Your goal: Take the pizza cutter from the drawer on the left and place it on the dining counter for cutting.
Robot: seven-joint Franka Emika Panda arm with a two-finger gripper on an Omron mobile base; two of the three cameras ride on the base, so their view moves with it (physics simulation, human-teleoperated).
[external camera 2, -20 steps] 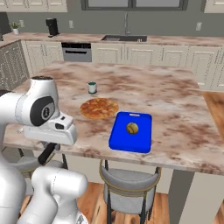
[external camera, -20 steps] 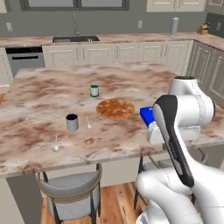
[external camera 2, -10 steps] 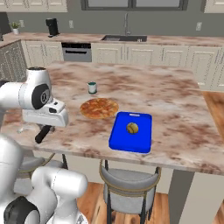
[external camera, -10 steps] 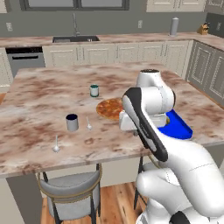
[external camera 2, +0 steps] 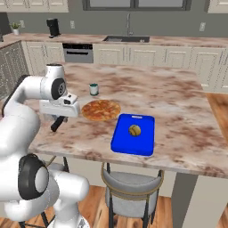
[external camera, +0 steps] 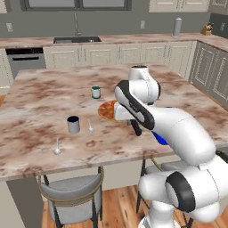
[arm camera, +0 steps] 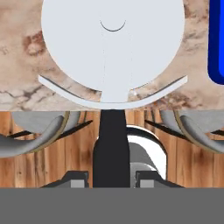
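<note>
My gripper is shut on the black handle of the pizza cutter, whose round pale wheel fills the top of the hand view. The cutter hangs over the near edge of the dining counter, with wooden floor below. In the left base view the gripper sits just right of the pizza, the cutter's handle sticking out beneath it. From the right base view the gripper and the cutter handle are at the dining counter's left front edge. The drawer is out of view.
A pizza lies mid-counter beside a blue cutting board with a small round item. A green cup, a dark cup and two spoons stand to the left. Grey stools sit below the near edge.
The arm has swung from the counter's side in over its near edge, carrying the cutter toward the pizza. The objects on the counter have not moved.
</note>
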